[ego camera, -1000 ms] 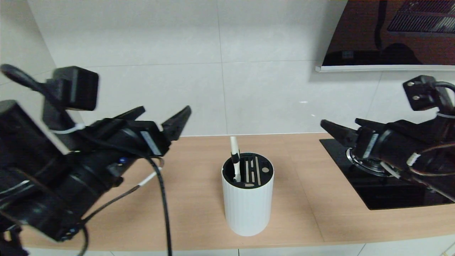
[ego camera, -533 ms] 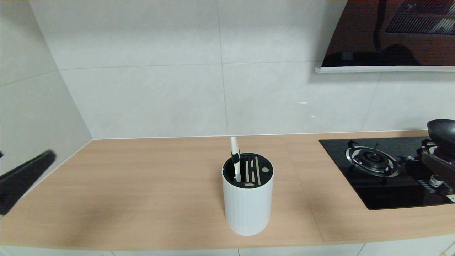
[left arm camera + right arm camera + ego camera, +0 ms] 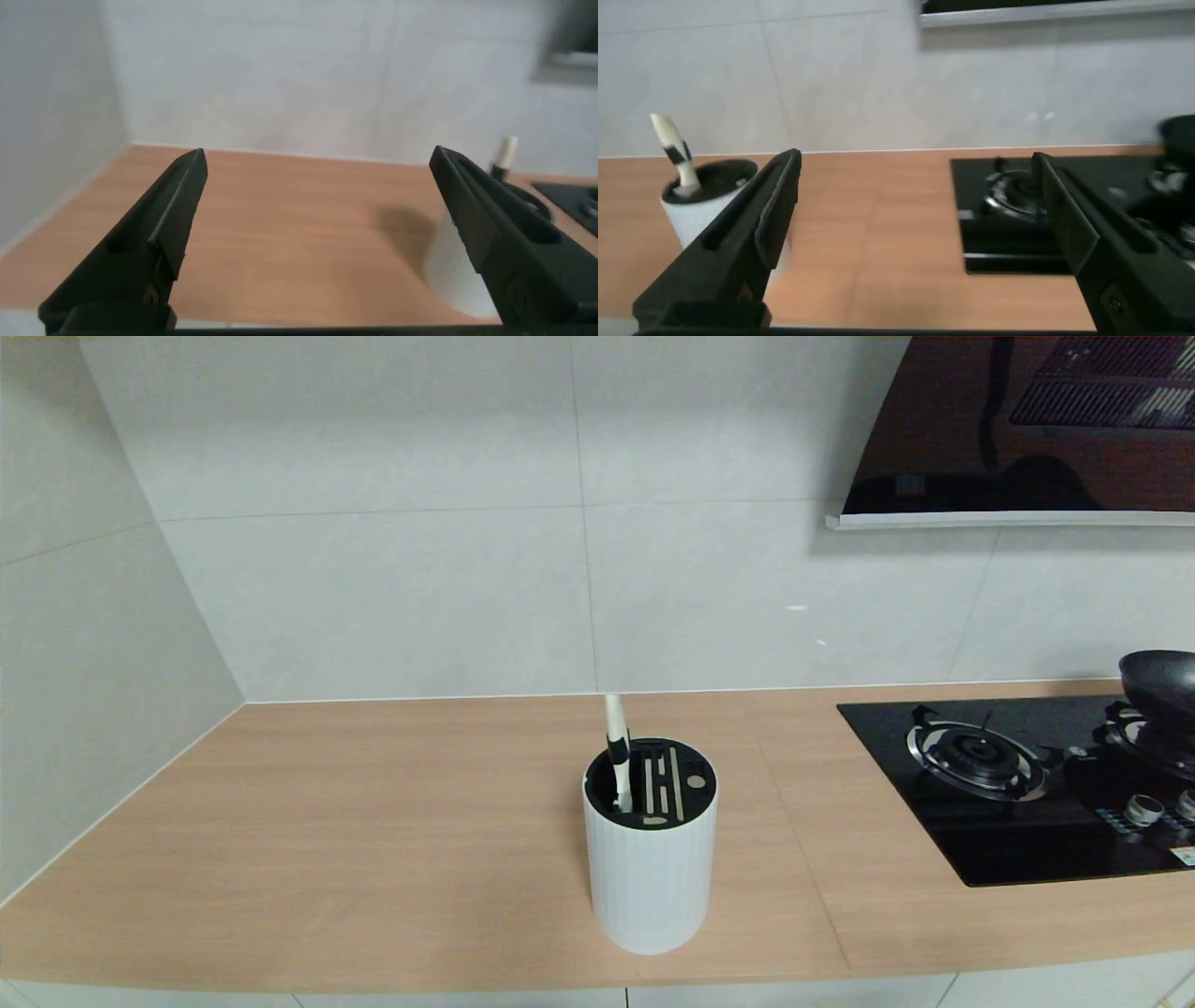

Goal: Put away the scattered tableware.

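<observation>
White ribbed holder (image 3: 651, 859) stands mid-counter (image 3: 373, 821), left of the hob (image 3: 1008, 803); one utensil (image 3: 616, 737), pale-handled with a dark band, stands slotted in it, leaning slightly; both grippers, left (image 3: 318, 163) and right (image 3: 915, 161), hang spread wide and grasping nothing, looking over the counter; I judge the stowing step finished, or nearly; a next move would call for finding any remaining piece, then lowering it upright into a free slot; a small label (image 3: 1184, 856) at the hob's front corner is too small to read.
</observation>
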